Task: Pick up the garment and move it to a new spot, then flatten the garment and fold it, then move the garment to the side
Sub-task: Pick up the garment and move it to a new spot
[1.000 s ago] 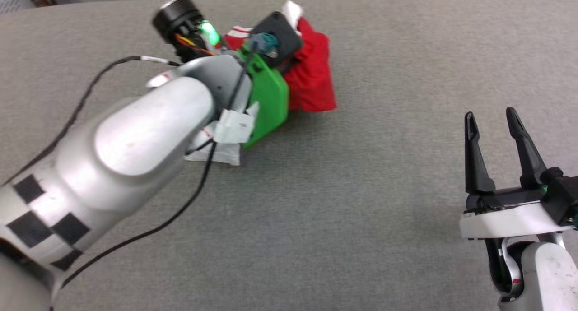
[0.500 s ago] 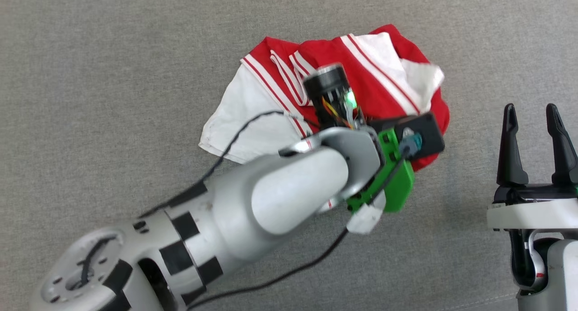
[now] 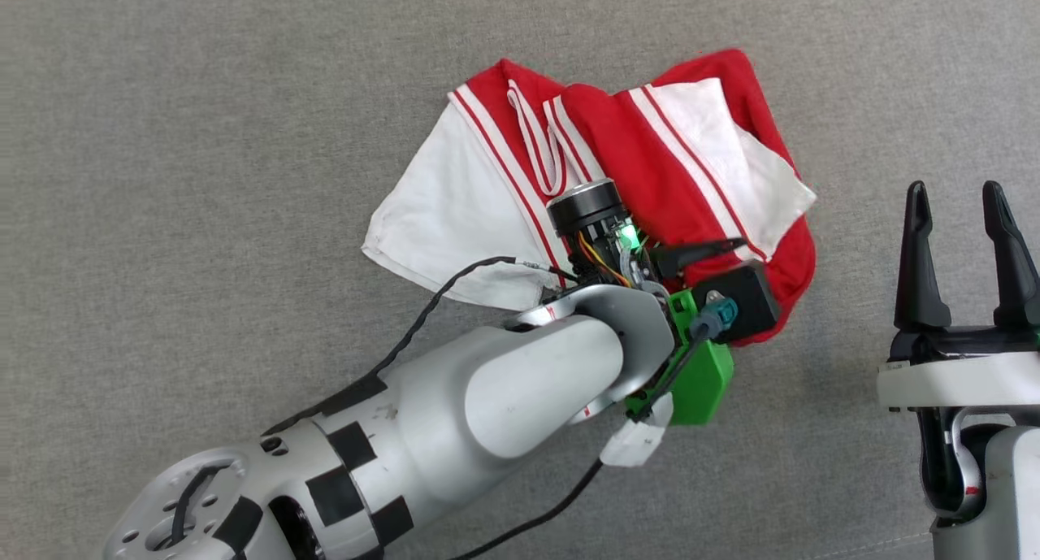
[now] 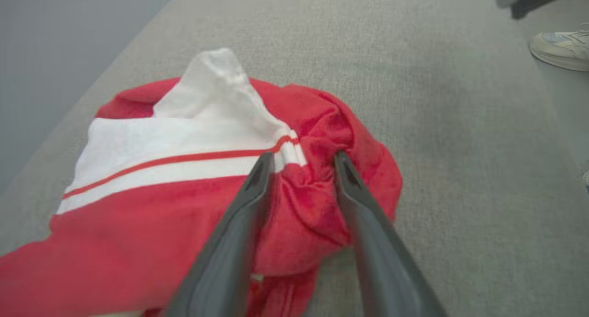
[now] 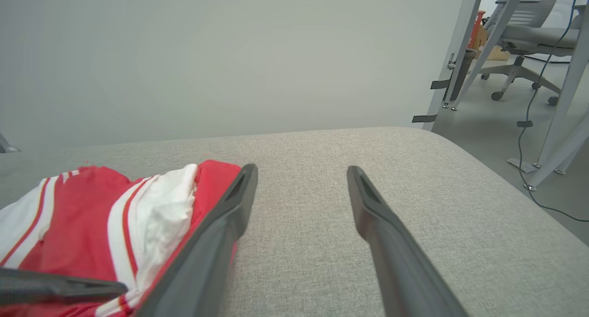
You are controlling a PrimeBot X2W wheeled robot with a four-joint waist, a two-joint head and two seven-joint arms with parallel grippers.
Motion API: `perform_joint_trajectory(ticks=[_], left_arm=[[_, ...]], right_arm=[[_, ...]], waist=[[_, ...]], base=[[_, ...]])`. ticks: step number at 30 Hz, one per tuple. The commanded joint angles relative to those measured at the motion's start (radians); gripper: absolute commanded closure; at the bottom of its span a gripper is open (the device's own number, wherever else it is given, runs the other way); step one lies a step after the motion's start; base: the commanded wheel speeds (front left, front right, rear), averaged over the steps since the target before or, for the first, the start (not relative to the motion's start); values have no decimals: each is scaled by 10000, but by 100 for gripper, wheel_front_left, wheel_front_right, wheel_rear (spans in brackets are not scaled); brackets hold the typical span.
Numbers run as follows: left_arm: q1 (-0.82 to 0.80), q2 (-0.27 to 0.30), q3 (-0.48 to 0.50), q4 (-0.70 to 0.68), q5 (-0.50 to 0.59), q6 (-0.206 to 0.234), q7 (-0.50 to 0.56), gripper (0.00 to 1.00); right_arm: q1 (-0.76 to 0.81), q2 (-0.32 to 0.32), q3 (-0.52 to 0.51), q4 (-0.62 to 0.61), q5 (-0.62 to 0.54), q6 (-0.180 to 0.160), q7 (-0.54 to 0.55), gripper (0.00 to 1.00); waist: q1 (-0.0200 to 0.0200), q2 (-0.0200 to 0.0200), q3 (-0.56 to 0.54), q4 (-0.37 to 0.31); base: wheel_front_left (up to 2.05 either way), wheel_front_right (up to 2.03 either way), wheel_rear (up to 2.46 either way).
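Note:
The garment (image 3: 634, 162) is a red shirt with white sleeves and red-white striped trim, lying crumpled on the grey surface. My left gripper (image 4: 303, 159) hovers low over its near right part, open, with a bunched fold of red cloth between the parted fingers. The left arm hides part of the shirt in the head view, where one dark finger (image 3: 703, 249) shows. My right gripper (image 3: 953, 194) stands open to the right of the garment (image 5: 87, 211), with nothing between its fingers (image 5: 244, 188). Any print on the chest is hidden.
The grey cloth-covered surface (image 3: 203, 137) has bare room left, right and in front of the shirt. Its rounded far-right corner (image 5: 460, 146) drops to a floor with metal frame legs (image 5: 566, 87) and an office chair (image 5: 529, 36). A person's shoe (image 4: 559, 50) stands beyond one edge.
The head camera has shifted. My left gripper's fingers have parted around the fold, and the garment now lies spread wider on the surface. The right gripper keeps its open pose.

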Motion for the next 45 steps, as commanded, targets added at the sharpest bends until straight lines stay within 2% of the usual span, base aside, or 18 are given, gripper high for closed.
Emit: perform_joint_trajectory(ticks=[1, 5, 11, 16, 20, 26, 30, 34, 38, 41, 45], left_arm=[[-190, -71, 21, 60, -241, -25, -402, 0], [-106, -98, 359, 111, -651, 110, -1662, 0], [518, 86, 1219, -36, -876, 1237, -2712, 0], [1430, 888, 2350, -489, -1028, 2245, -2910, 0], [2346, 1615, 3560, -1383, -800, 3026, -2920, 0], [4125, 2566, 5459, -2432, -435, 3832, -2923, 0], [5576, 2969, 6766, -3041, -133, 4263, -2924, 0], [6890, 3121, 7758, -3458, 103, 4400, -2924, 0], [8156, 3058, 8648, -3848, 439, 4304, -2924, 0], [8929, 2820, 9267, -4185, 714, 4121, -2925, 0], [9722, 2460, 9878, -4384, 1084, 3625, -2925, 0]], right_arm=[[181, -3, -46, 63, -62, -9, -46, 0], [558, -3, -118, 116, -175, -9, -46, 0], [1088, -3, -141, 88, -350, -9, -46, 0], [1396, -3, -153, 12, -452, -9, -46, 0], [1604, -3, -151, -53, -512, -9, -46, 0], [1863, -3, -46, -90, -562, -9, -46, 0], [2049, -3, 70, -62, -586, -9, -46, 0], [2225, -3, 179, -58, -632, -9, -46, 0], [2399, -3, 297, -41, -593, -9, -46, 0], [2543, -3, 433, 4, -545, -9, -46, 0], [2724, -3, 645, 144, -516, -9, -46, 0]], waist=[[0, 0, -600, 387], [0, 0, -1366, 720], [0, 0, -2259, 1235], [0, 0, -2765, 1578], [0, 0, -3037, 1822], [0, 0, -3402, 2085], [0, 0, -3671, 2181], [0, 0, -3879, 2218], [0, 0, -4077, 2241], [0, 0, -4201, 2266], [0, 0, -4335, 2282]], base=[[0, 0, 0], [0, 0, 0], [0, 0, 0], [0, 0, 0], [0, 0, 0], [0, 0, 0], [0, 0, 0], [0, 0, 0], [0, 0, 0], [0, 0, 0], [0, 0, 0]])
